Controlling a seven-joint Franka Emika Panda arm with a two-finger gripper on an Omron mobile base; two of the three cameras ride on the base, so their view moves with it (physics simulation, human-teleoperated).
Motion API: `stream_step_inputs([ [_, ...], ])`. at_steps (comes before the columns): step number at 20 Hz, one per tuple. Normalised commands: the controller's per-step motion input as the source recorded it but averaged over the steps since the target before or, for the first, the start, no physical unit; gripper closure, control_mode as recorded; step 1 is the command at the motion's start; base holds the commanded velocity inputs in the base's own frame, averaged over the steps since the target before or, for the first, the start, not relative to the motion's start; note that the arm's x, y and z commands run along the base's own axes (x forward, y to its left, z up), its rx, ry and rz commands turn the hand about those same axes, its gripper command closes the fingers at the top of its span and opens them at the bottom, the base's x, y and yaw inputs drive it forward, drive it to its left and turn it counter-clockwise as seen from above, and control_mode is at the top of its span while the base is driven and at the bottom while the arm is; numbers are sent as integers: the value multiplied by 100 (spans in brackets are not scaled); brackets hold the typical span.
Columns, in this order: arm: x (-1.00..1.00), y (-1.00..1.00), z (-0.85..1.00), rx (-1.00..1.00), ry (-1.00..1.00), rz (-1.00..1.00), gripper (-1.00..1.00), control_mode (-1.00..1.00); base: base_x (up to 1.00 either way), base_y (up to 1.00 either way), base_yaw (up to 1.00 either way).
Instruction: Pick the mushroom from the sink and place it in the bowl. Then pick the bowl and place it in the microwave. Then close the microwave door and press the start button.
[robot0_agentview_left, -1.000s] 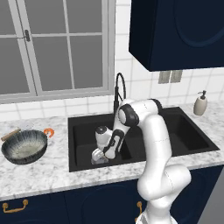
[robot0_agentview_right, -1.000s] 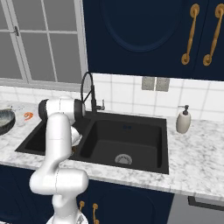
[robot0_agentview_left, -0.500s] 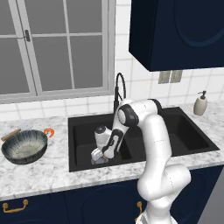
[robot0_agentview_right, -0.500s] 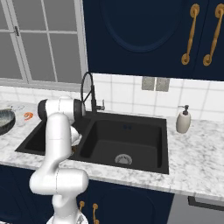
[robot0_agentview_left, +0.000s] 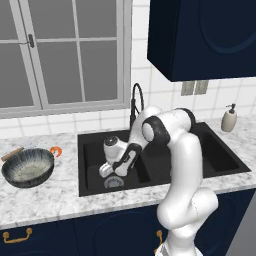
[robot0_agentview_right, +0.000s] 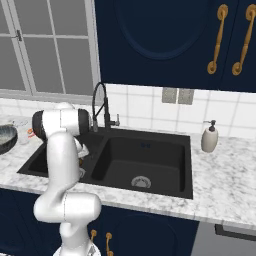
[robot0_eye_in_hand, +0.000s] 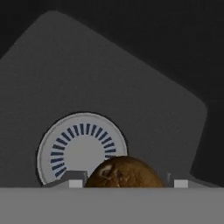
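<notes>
A: Left base cam. Arm bends down into the sink, left basin. Gripper sits low, just above the silver drain.

B: Got the mushroom?

A: Can't tell from here, it's too small and tucked under the hand. Bowl is on the counter left of the sink, well apart from the gripper, pale inside showing. Something orange pokes out just behind its rim.

B: Rest of the scene?

A: Faucet behind the arm, soap bottle far right by the wall, window up top.

B: Right base cam?

A: Arm's upper links cover the left basin, so the hand is hidden. Right basin drain bare. Edge of the bowl at the far left. Soap bottle on the counter right of the sink.

B: Hand cam?

A: Here's the mushroom, brown and rounded, dead centre at the bottom, between the two fingertips. Drain right behind it, on the basin floor.

B: Clenched on it?

A: Tips press either side of it with no room, so I read the claw as closed on it.
</notes>
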Motion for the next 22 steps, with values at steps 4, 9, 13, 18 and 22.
stream_step_inputs([
  [4, -42, 28, 100, 0, -14, 2, 100, -100, 0, 0, 0],
  [9, -22, 34, 100, 5, -22, 9, 100, -100, 0, 0, 0],
  [13, -37, 46, 100, 19, -10, 11, 100, -100, 0, 0, 0],
  [18, -29, 46, 100, 5, -20, 13, 100, -100, 0, 0, 0],
  [22, -28, 36, 100, 1, -8, 10, 100, -100, 0, 0, 0],
])
